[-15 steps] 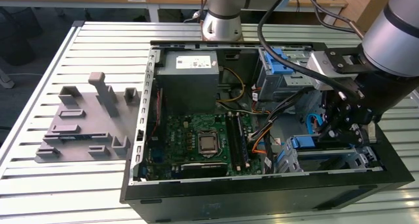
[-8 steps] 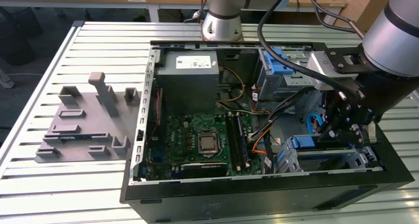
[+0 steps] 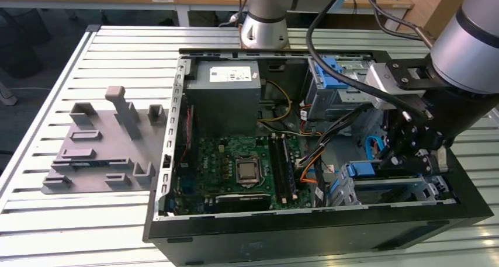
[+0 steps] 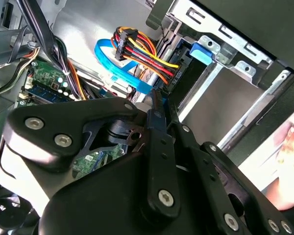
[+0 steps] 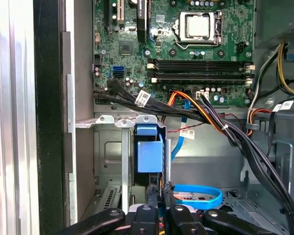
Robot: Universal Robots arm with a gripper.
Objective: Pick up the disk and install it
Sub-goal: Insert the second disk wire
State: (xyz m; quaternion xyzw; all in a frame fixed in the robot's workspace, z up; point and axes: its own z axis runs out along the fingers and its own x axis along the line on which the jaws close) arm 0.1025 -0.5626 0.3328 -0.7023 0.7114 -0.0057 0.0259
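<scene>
Gripper [image 3: 405,156]: down inside the open computer case [image 3: 234,235], at the drive bay on the exterior view's right. Fingers [image 5: 159,203] nearly closed together in the first wrist view, narrow gap; can't tell if anything is pinched between them.
Disk [image 5: 149,152]: blue carrier end shows in the metal drive cage [image 5: 110,147], standing edge-on, slotted in; fingertips just beside its near end. In the exterior view the blue end [image 3: 361,169] sits in the bay by the gripper. In the second wrist view the blue tab [image 4: 202,53] is in the cage mouth.
Cables: blue flat cable [image 4: 118,66] and red/yellow/black power bundle [image 4: 142,51] run to the drive's back end.
Motherboard [image 3: 234,167]: flat in case, CPU in socket.
Grey box w/ white sticker [image 3: 228,86]: top of case.
Grey fixture tray [image 3: 105,150]: on slatted table [image 3: 47,103], right beside case.
</scene>
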